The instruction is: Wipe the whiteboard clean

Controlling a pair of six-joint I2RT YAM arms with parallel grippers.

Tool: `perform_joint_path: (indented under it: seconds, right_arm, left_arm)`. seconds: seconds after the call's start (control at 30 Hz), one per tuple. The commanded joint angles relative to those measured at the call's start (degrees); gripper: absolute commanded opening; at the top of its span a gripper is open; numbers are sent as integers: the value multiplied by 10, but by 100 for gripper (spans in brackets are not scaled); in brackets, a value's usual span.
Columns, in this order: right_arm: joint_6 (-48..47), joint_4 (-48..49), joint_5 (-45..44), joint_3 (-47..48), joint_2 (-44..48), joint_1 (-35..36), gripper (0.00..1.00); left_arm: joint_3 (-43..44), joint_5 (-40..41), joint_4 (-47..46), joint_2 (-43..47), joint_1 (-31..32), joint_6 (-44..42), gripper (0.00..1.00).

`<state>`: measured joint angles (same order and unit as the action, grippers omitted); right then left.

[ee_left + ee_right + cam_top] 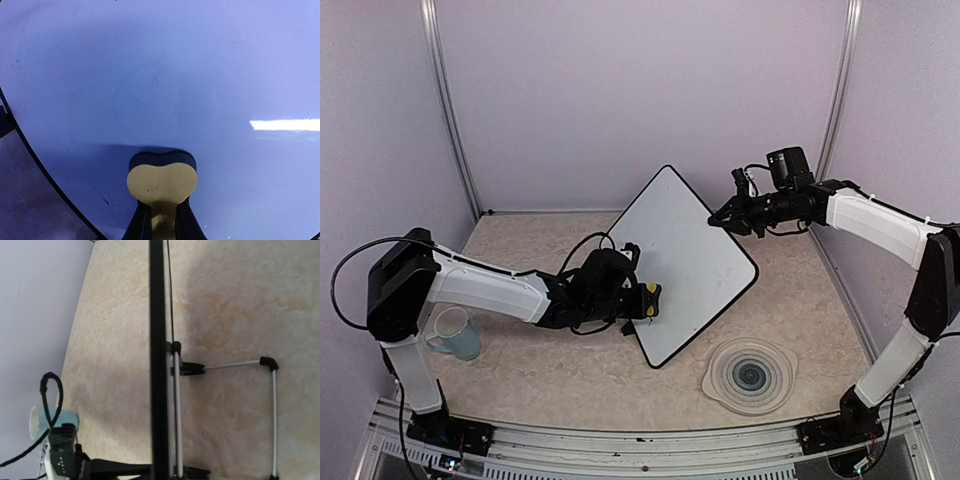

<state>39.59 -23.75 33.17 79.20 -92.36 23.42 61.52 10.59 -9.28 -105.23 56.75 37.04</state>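
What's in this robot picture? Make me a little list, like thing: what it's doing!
whiteboard: propped up at a tilt, looks blank
left gripper: shut on a yellow eraser, pressed to the board's lower edge
right gripper: shut on the board's upper right edge
plate: lying flat, in front of the board
cup: beside the left arm

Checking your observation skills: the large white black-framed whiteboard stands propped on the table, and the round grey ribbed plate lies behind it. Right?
No: the round grey ribbed plate lies in front of the propped whiteboard, not behind it; the top external view shows this.
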Motion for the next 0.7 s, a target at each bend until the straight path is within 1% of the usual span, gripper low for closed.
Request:
perform_joint_path:
  seconds: [0.0, 0.1, 0.23, 0.33, 0.43, 0.53, 0.67]
  right_arm:
    - [12, -36, 30, -18, -23, 16, 0]
    - [12, -36, 29, -18, -23, 15, 0]
    - [12, -34, 29, -20, -21, 15, 0]
    - [12, -33, 30, -24, -20, 14, 0]
    - [12, -31, 31, -27, -20, 14, 0]
    - [11, -31, 33, -27, -20, 14, 0]
    - [12, -30, 34, -26, -21, 14, 0]
  left_arm:
    - [2, -33, -2, -28, 14, -20, 0]
    - [-40, -29, -9, -18, 33, -3, 0]
    - [-115, -30, -33, 0, 53, 39, 0]
    - [-129, -24, -29, 8, 74, 50, 0]
    - [-119, -23, -26, 12, 92, 30, 0]
    - [-87, -20, -19, 17, 104, -4, 0]
    - [-23, -8, 13, 17, 92, -30, 0]
